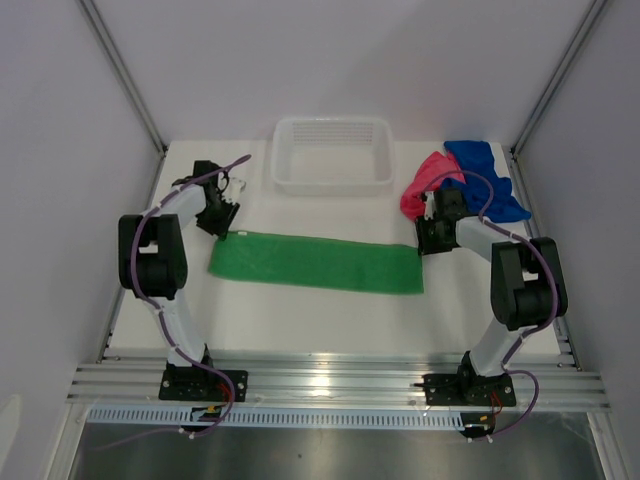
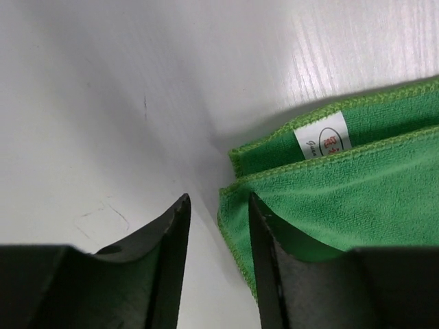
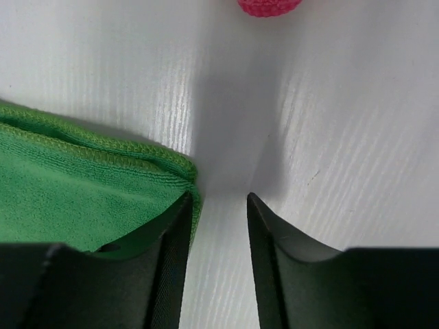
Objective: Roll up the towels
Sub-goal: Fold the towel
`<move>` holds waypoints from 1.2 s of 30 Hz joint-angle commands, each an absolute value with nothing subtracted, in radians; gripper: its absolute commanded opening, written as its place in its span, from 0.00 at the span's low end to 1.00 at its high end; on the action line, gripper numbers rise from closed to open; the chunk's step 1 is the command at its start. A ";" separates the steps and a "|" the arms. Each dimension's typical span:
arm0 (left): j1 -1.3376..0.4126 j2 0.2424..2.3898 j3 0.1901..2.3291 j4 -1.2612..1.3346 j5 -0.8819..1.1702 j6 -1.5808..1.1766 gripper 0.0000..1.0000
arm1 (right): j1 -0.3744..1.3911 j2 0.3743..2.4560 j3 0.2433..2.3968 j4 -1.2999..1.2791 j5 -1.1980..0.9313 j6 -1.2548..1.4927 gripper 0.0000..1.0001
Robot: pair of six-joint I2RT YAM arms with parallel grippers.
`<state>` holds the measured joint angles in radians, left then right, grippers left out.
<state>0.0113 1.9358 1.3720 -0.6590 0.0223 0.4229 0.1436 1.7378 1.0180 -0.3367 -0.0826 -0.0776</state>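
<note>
Overhead view of two robot arms bolted at the near edge of a white tabletop (image 1: 300, 320). Just beyond them a green towel (image 1: 315, 262) lies flat, folded into a long strip running left to right. The left fingers (image 2: 164, 260) hover at its left end and the right fingers (image 3: 164, 260) at its right end. Each pair stands narrowly parted and holds nothing, with one finger over a towel corner and the other over bare tabletop. The left wrist view shows stacked hemmed layers and a small white label (image 2: 324, 139) at that end. Farther back, a white slotted basket (image 1: 333, 183) sits at centre. At the far right a pink towel (image 1: 420, 190) and a blue towel (image 1: 485, 175) lie crumpled, touching each other, neither rolled. By the look of it, rolling the green strip has not begun. To do it well, pinch all layers of one short end together, turn them over tightly, and keep the edges square so the roll does not cone
</note>
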 commanded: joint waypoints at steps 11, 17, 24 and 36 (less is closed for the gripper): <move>-0.044 1.675 1.296 -0.684 -0.068 0.449 0.42 | 0.228 1.473 1.019 -0.518 0.019 0.117 0.20; -0.107 1.647 1.063 -0.683 0.022 0.440 0.39 | 0.325 1.424 0.847 -0.321 -0.214 0.316 0.01; -0.054 1.794 1.114 -0.716 -0.034 0.396 0.36 | 0.260 1.517 0.802 -0.402 -0.147 0.376 0.00; -0.051 1.789 1.114 -0.796 0.030 0.413 0.38 | 0.193 1.532 0.837 -0.475 -0.052 0.338 0.01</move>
